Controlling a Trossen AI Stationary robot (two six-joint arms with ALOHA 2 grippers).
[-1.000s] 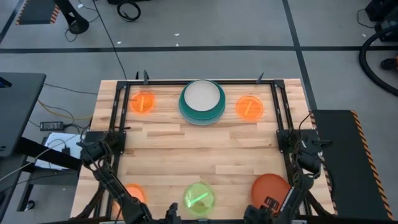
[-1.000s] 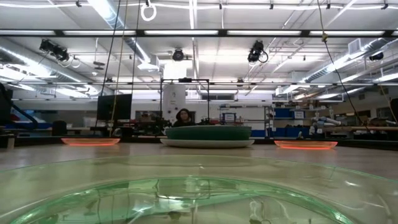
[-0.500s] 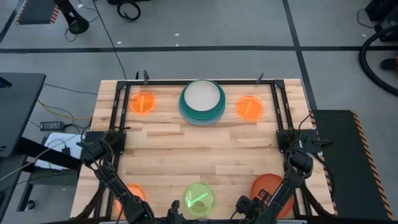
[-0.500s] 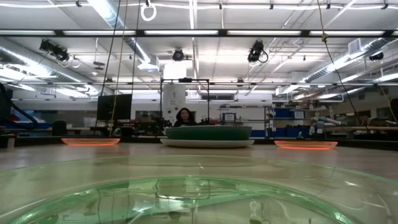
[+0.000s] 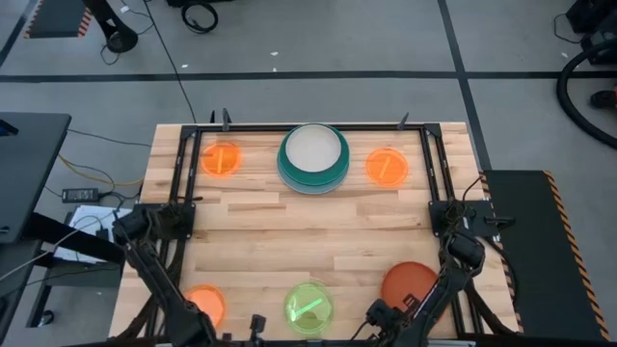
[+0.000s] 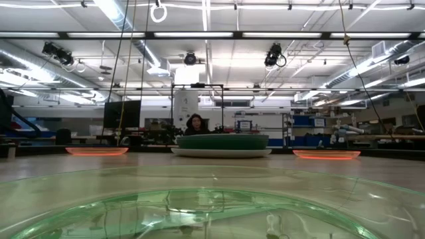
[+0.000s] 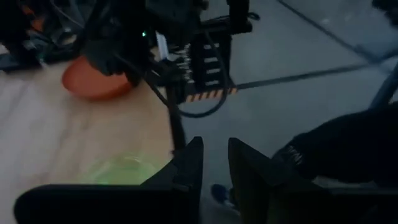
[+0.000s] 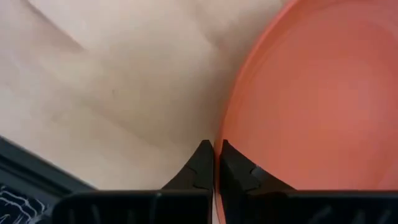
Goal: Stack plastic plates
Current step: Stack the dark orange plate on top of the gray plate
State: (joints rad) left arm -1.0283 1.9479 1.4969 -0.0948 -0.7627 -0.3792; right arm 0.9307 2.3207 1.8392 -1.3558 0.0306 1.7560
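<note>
A red-orange plate (image 5: 410,286) lies near the table's near right corner, and my right gripper (image 8: 215,149) is shut on its rim. At the far middle a beige plate tops a stack (image 5: 313,159) of larger plates. Small orange plates sit far left (image 5: 222,159), far right (image 5: 387,166) and near left (image 5: 204,304). A lime green plate (image 5: 308,308) rests flat near the front edge. Beside it, at the near edge, my left gripper (image 7: 214,165) is open and holds nothing. My right gripper pinches the red-orange plate's rim (image 8: 225,134) on its near-left side, one finger inside the plate and one outside. The fingers come from the table's right side, slanting down. I cannot tell whether the plate is clear of the table.
A black metal frame (image 5: 432,183) runs along the left, right and far sides of the wooden table. Bare wood (image 5: 308,241) lies between the far stack and the near plates. A person (image 6: 196,124) sits in the room beyond the far edge.
My right gripper has shut on the red-orange plate's rim, and the plate has shifted a little toward the table's left. My left arm has swung slightly, uncovering more of the near-left orange plate.
</note>
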